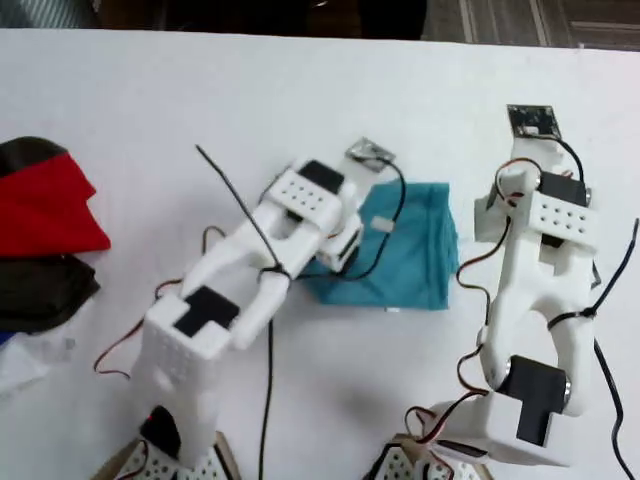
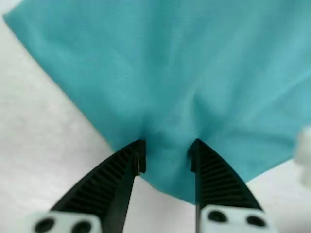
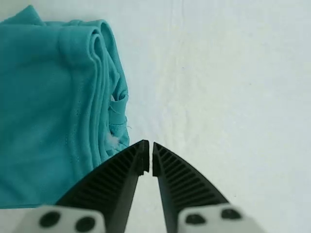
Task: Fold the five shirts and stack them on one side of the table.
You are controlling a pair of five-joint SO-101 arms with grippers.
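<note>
— Left wrist view: where's the left gripper (image 2: 166,155)?
— Half open, tips pressed onto the teal shirt (image 2: 194,73), cloth puckered between them, not clamped. That shirt lies folded mid-table, between the arms.
— And the right gripper (image 3: 150,158)?
— Nearly closed, empty, just beside the folded edge.
— Risks?
— I'd judge it may pinch only the top layer, and lifting would then undo the fold. Dragging toward the pile (image 1: 45,215) at the left could rumple it.
— Any writing?
— A white tag (image 1: 383,224), nothing legible.

Robotics lab or workshop (likely), white table (image 1: 140,90), cabled robot arms (image 1: 230,290)
</note>
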